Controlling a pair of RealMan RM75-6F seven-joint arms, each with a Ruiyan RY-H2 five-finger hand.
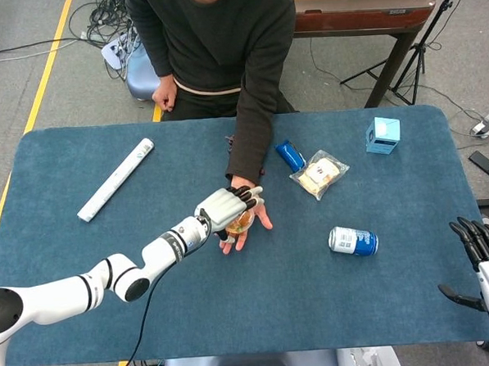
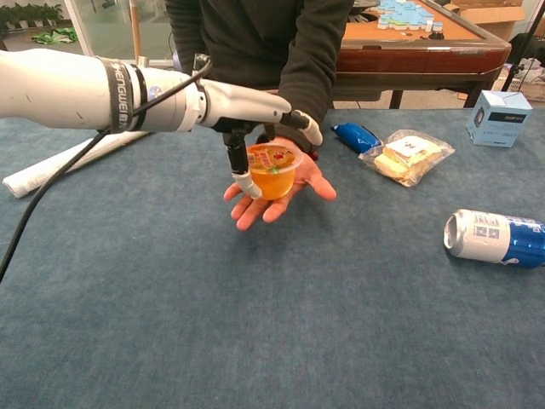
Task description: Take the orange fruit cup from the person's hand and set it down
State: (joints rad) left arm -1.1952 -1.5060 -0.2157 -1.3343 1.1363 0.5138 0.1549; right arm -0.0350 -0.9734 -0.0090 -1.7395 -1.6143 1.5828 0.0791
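The orange fruit cup (image 2: 274,173) with a printed foil lid stands upright on the person's open palm (image 2: 289,198), just above the blue table. My left hand (image 2: 247,111) reaches over it from the left. Its thumb lies against the cup's left side and its fingers (image 2: 308,129) stretch out above and past the lid, not closed round it. From above, the left hand (image 1: 226,208) covers part of the cup (image 1: 242,223). My right hand (image 1: 488,262) hangs off the table's right edge, fingers apart and holding nothing.
A blue can (image 2: 494,237) lies on its side at the right. Behind the palm are a blue pouch (image 2: 357,136) and a wrapped sandwich (image 2: 407,157). A light-blue box (image 2: 499,118) stands far right, and a white roll (image 2: 77,156) lies at the left.
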